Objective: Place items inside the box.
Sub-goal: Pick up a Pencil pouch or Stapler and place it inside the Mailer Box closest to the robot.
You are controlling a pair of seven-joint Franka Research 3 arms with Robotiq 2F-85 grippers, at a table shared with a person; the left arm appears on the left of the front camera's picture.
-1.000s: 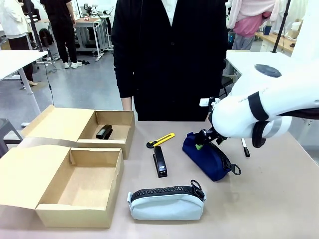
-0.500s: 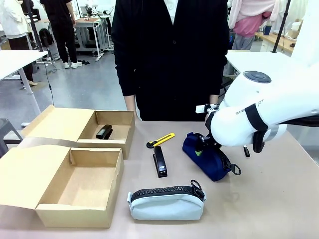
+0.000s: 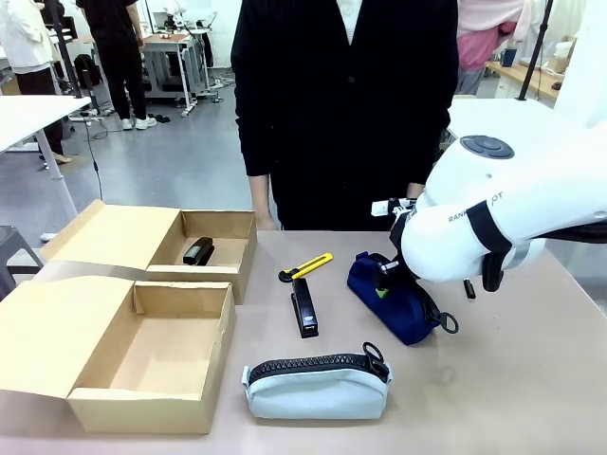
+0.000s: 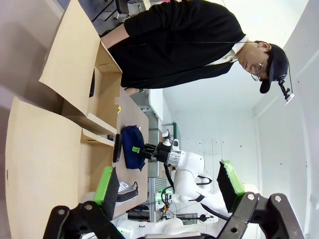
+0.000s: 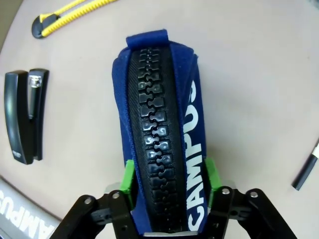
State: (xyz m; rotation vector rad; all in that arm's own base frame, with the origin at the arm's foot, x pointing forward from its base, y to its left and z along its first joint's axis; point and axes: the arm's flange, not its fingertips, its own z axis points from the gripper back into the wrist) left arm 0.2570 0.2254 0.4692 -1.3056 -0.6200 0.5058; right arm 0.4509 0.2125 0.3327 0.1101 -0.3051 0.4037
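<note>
The navy blue "CAMPUS" pouch (image 3: 398, 303) lies on the table right of centre. My right gripper (image 3: 384, 284) is down on it. In the right wrist view the green pads (image 5: 128, 175) press both sides of the pouch (image 5: 159, 99) beside its black zipper, so my right gripper (image 5: 168, 174) is shut on it. A black stapler (image 3: 303, 308) and a yellow-and-black utility knife (image 3: 305, 267) lie left of the pouch. A pale grey-blue pouch (image 3: 318, 384) sits near the front edge. The far cardboard box (image 3: 190, 273) holds another black stapler (image 3: 198, 251). My left gripper (image 4: 168, 181) stands open, holding nothing.
A nearer cardboard box (image 3: 142, 412) stands open at the front left with its flap lying out. A black marker (image 3: 468, 287) lies right of the navy pouch. A person in black (image 3: 341, 104) stands at the far edge, one hand (image 3: 264, 220) near the far box.
My right gripper has come down over the navy pouch and its fingers have closed against the pouch's sides. The person has shifted to the right.
</note>
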